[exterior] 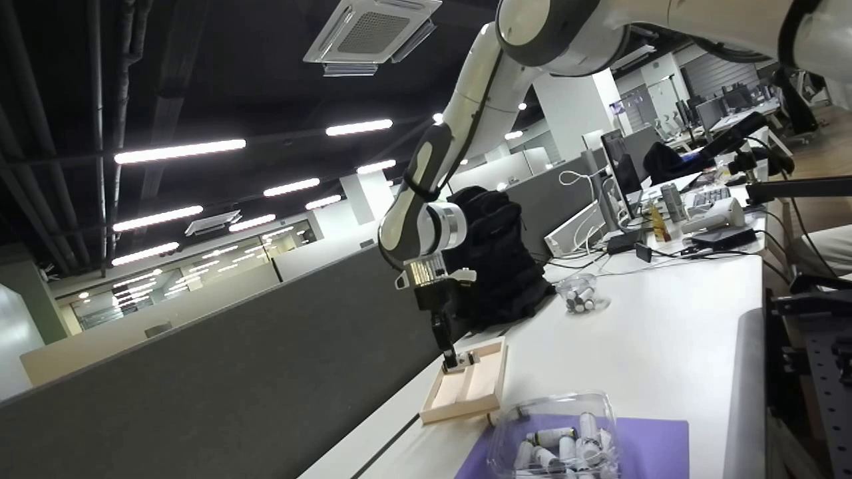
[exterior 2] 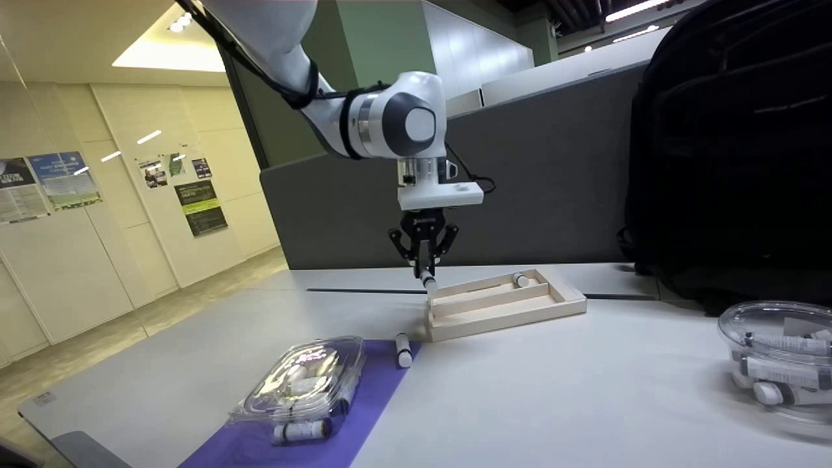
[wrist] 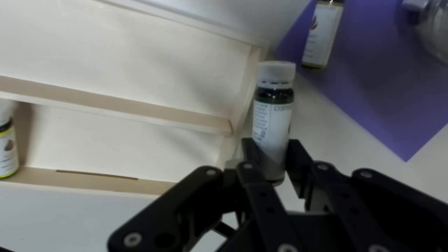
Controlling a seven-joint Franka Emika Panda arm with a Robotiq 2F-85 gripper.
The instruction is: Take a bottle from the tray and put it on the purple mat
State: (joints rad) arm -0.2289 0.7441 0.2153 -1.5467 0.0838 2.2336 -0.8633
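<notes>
One bottle (wrist: 274,115) is clamped in the gripper (wrist: 271,154), squeezed from both sides near its base. It is held on its side at a short end of the tray (exterior 2: 508,320), the end nearer the purple mat (exterior 2: 370,398); whether it touches the tray's rim, I cannot tell. Its cap is white, its neck dark, and its white label carries fine print below a thin green line.

There is one tray, pale tan wood, split by a single divider (wrist: 105,103) into two long compartments. One yellow-banded bottle (wrist: 7,150) lies in it, toward the end opposite the held one.

There is one mat, just off the tray's corner. On it, close to the side facing the tray, lies one loose bottle (wrist: 322,35) with a brown mark on its label. Farther from the tray, also on the mat, sits one clear box (exterior 2: 309,364) with several bottles inside, overlapping too much to count. One round tub (exterior 2: 773,317), also clear and holding bottles, stands well apart, past the tray's opposite end. Past that same end is one black backpack (exterior 2: 728,162), and one grey partition (exterior 2: 539,175) runs beyond the tray's long side.
</notes>
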